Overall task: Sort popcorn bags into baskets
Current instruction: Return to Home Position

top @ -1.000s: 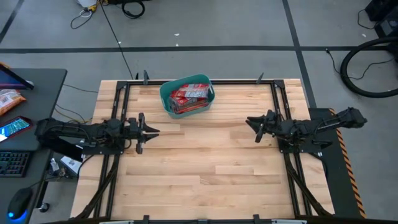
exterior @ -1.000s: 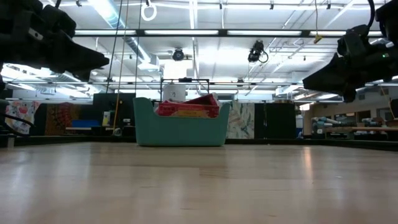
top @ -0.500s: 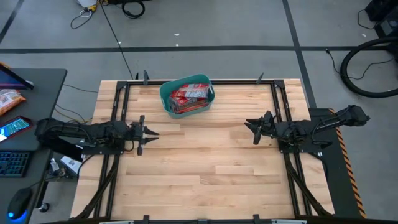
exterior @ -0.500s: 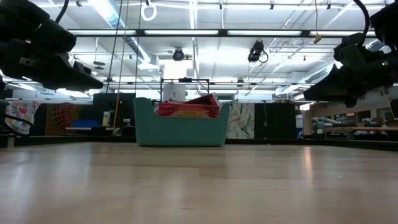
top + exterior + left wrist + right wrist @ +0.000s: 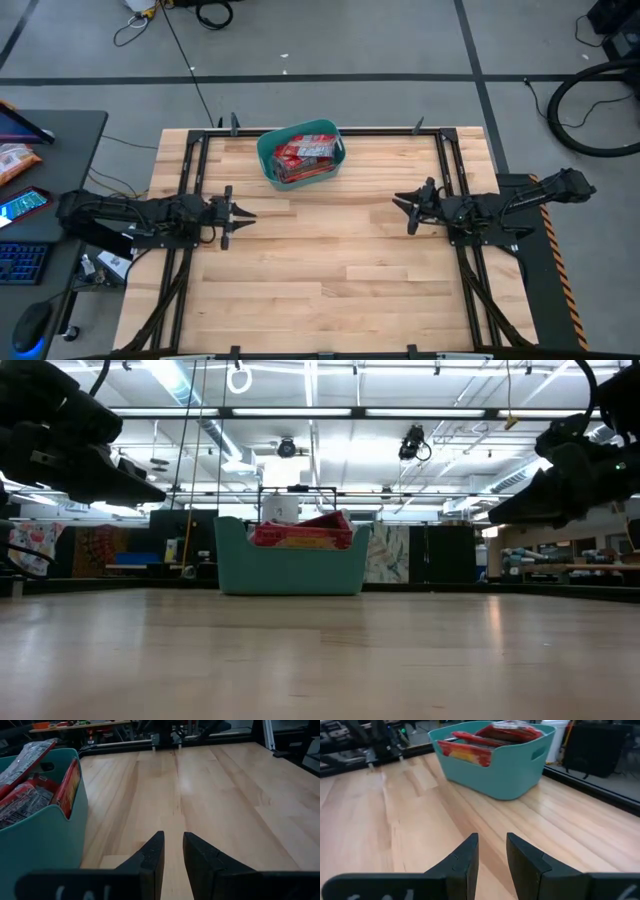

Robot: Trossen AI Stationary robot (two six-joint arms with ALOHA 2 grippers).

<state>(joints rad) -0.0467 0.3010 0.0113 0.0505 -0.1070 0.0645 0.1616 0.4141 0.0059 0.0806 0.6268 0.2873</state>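
The teal basket [image 5: 264, 158] stands near the middle of the table's far edge, its base on the wood. Several red popcorn bags [image 5: 303, 152] lie piled inside it, some leaning on its wall and sticking up past the rim [image 5: 300, 530]. My left gripper [image 5: 247, 212] hovers over the table's left part, on the near-left side of the basket [image 5: 47, 840], with a narrow gap between its fingers and nothing in them [image 5: 173, 842]. My right gripper [image 5: 397, 200] hovers over the right part, aimed toward the basket [image 5: 505, 770], also narrowly open and holding nothing [image 5: 492, 842].
Bare wooden tabletop [image 5: 320, 260] spreads between and in front of the arms. Black frame rails [image 5: 190, 170] run along the table's left, right and far sides. A desk [image 5: 40, 200] to the left of the table carries an orange packet [image 5: 14, 160] and a keyboard.
My left gripper has sunk slightly. My right gripper has also sunk slightly. The basket and the bags have not moved.
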